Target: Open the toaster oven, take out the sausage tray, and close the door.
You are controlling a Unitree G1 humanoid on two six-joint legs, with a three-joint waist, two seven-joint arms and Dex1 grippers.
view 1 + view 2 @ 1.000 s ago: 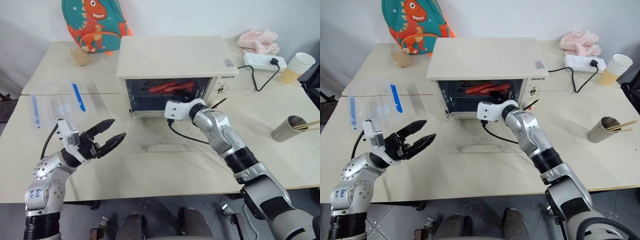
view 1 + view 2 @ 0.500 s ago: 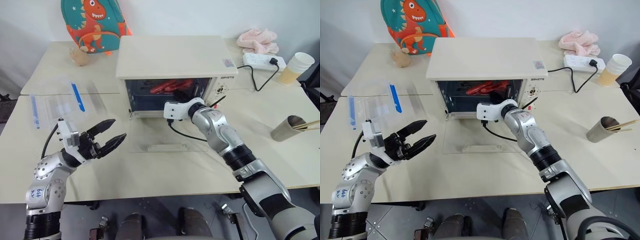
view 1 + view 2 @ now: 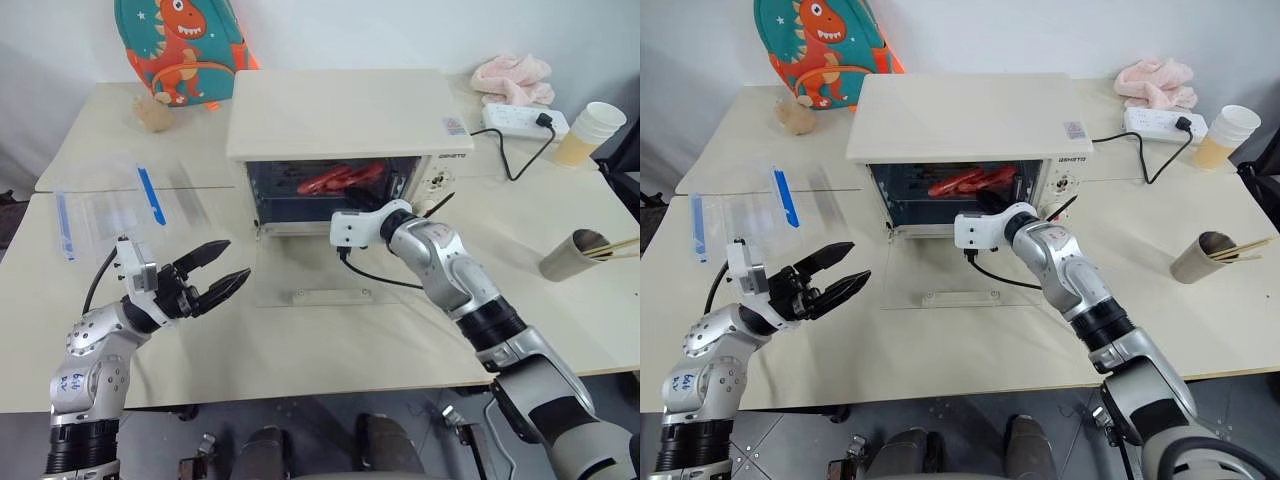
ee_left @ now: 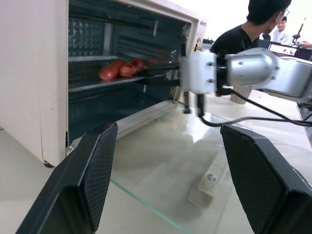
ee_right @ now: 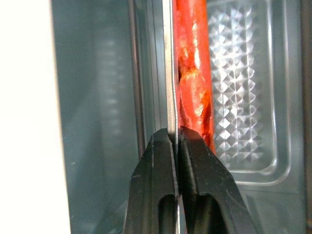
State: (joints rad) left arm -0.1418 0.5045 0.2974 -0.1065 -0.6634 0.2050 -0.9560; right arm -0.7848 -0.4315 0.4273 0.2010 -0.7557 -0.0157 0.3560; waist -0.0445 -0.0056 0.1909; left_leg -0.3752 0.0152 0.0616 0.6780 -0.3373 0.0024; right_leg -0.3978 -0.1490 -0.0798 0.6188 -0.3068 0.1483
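Left claw [image 3: 215, 269] hovers over the bare worktop [image 3: 300, 350] at about 8 o'clock in the head views, its two black fingers [image 4: 92, 170] spread wide with nothing between them, aimed toward the open oven mouth. Beyond it, at about 10 o'clock, a clear plastic box with blue clips [image 3: 130, 205] lies flat, and a dinosaur backpack [image 3: 180, 45] stands against the wall at 11 o'clock. At the centre sits the toaster oven [image 3: 340, 110], cream-white with a flat top; its door [image 3: 335, 270] is swung fully down and lies glass-flat on the worktop, the bar handle nearest the robot. Inside the cavity the sausage tray [image 5: 169, 73] rests on the rack with two red sausages [image 3: 340, 178] on it. Right claw [image 5: 174, 141] reaches into the oven mouth just below the sausages, and its fingers are pressed together on the thin metal edge of the tray, as the right wrist view shows. To the right, at 1 o'clock, a pink cloth [image 3: 512, 78] and a white power strip [image 3: 515, 118] lie beside the oven, a stack of paper cups [image 3: 582, 135] stands at 2 o'clock, and a metal cup with chopsticks [image 3: 575, 255] sits at 3 o'clock
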